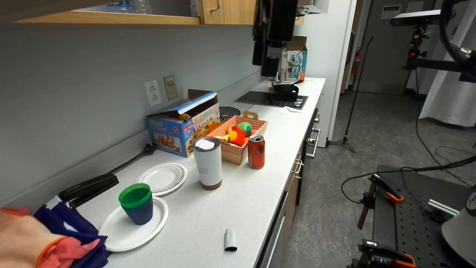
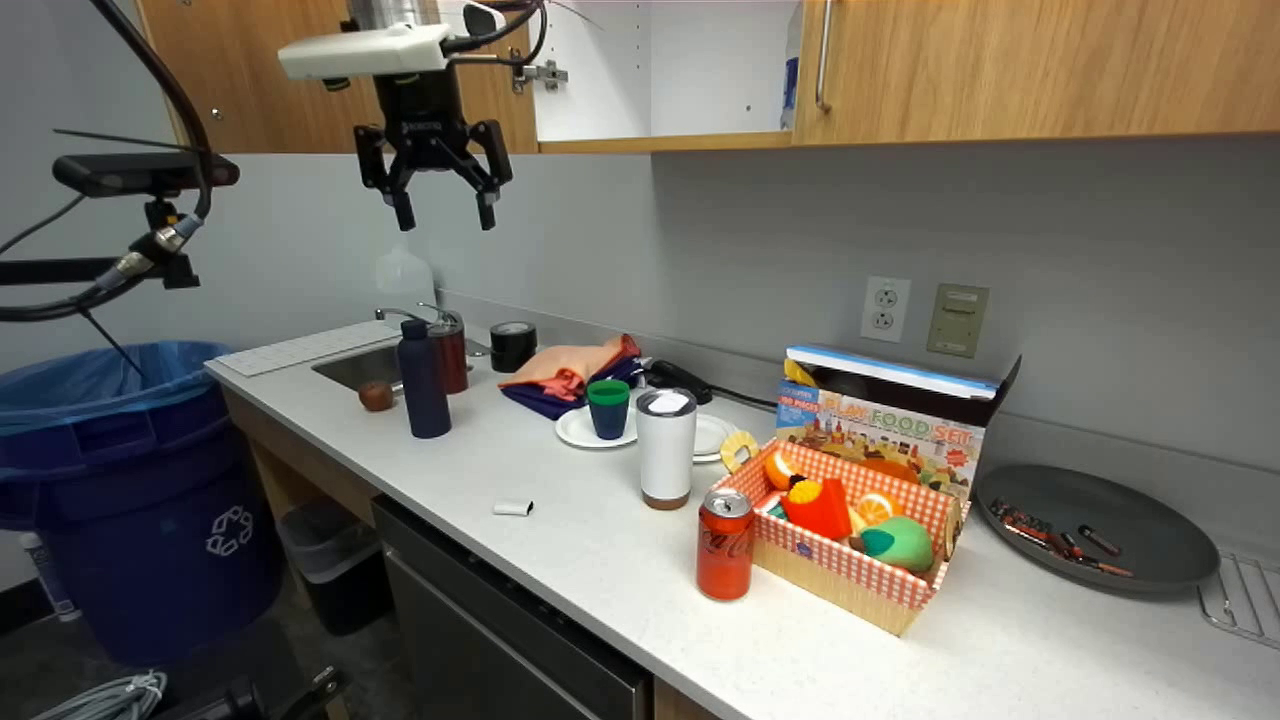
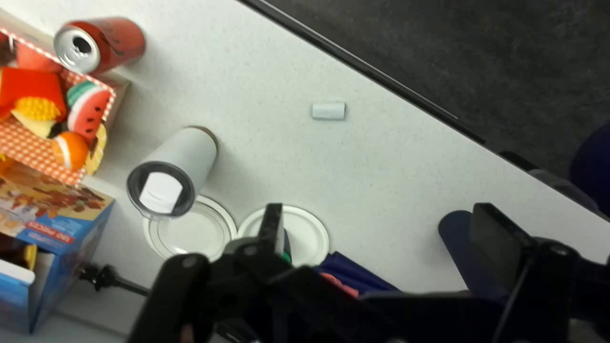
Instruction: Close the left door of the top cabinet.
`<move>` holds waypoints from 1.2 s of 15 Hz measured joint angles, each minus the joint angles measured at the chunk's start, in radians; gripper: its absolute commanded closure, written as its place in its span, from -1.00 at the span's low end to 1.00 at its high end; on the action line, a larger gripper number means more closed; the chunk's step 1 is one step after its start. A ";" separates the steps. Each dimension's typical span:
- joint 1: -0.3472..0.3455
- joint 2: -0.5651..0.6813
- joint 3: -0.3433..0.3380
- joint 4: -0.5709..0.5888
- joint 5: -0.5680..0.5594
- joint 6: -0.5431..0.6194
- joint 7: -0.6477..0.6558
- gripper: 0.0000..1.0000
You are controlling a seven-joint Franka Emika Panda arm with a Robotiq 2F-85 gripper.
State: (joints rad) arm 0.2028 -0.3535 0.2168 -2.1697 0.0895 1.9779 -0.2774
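Closest to me on the counter, a red can stands upright at five o'clock from the white tumbler. Farther off, between ten and eleven o'clock from that tumbler, the gripper hangs in the air, its fingers spread with nothing between them. Behind it, toward ten o'clock, the left door of the top cabinet stands swung open, inner face my way; I can't judge the depth of the gap between them.

It's a flat wooden panel, so I'd expect it stiff, hardly fragile, and light to move with the hinge bearing its weight. That hinge sits about one o'clock from the fingertips, so the best leverage is at the opposite, free edge. I wouldn't pinch it; I'd lay the fingers on the outer face near that edge, hidden from me, and push it round. The wood looks smooth, so the tips may skid as the door turns.

Past it the neighbouring door is shut, and deepest, at two o'clock from the gripper, is the pale compartment waiting to be covered.
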 measured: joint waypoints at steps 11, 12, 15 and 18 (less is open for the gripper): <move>0.152 -0.024 -0.139 -0.038 0.458 0.012 -0.502 -1.00; 0.156 -0.027 -0.147 -0.038 0.496 -0.009 -0.549 -1.00; 0.153 0.001 -0.217 -0.047 0.548 -0.054 -0.689 -1.00; 0.141 0.001 -0.193 -0.047 0.548 -0.053 -0.682 -1.00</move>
State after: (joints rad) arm 0.3435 -0.3524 0.0236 -2.2162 0.6371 1.9253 -0.9597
